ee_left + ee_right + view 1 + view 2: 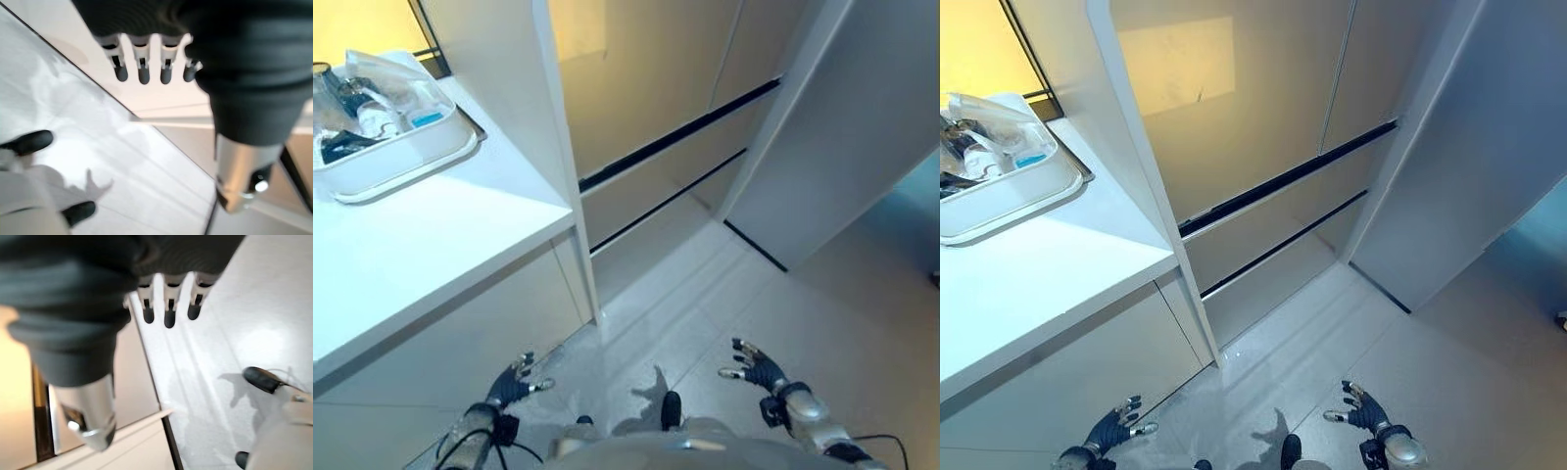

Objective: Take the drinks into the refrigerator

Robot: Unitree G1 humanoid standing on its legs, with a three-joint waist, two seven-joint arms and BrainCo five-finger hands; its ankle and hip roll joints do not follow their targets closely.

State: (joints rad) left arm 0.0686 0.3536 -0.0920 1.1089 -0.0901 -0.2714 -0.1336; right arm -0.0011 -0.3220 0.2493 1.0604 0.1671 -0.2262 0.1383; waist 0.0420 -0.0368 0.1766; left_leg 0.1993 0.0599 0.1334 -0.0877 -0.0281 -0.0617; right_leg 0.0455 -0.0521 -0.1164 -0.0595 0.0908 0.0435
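Refrigerator (1263, 108): tall pale front straight ahead, doors and both lower drawers closed, dark seams between the panels. A plain grey panel (842, 137) stands at an angle on its right side.

Counter (431, 245): white top to the left of the refrigerator, set apart from it by an upright white board (509, 88).

Tray (411, 166): white, shallow, at the counter's far left corner, well back from the front edge. It holds odds and ends: dark packets, a white item and a blue one lying in a heap with some clear wrapping. Count and long axes cannot be read from here.

Left hand (514, 384): low over the floor, in front of the counter's base, empty. Left wrist view shows the fingers (143, 73) straight, in a loose row, touching nothing.

Right hand (754, 367): low over the floor before the refrigerator's drawers, empty. Right wrist view shows the fingers (168, 316) straight and relaxed, nothing held.

Key relation: the tray lies up and to the left of both hands, on the counter, well above hand level. Left hand is the nearer; right hand is nearer the refrigerator front.

Judgement: no drinks show in the tray and the refrigerator is closed. This fits either drinks waiting elsewhere to go in or a batch already stowed; not settled here.
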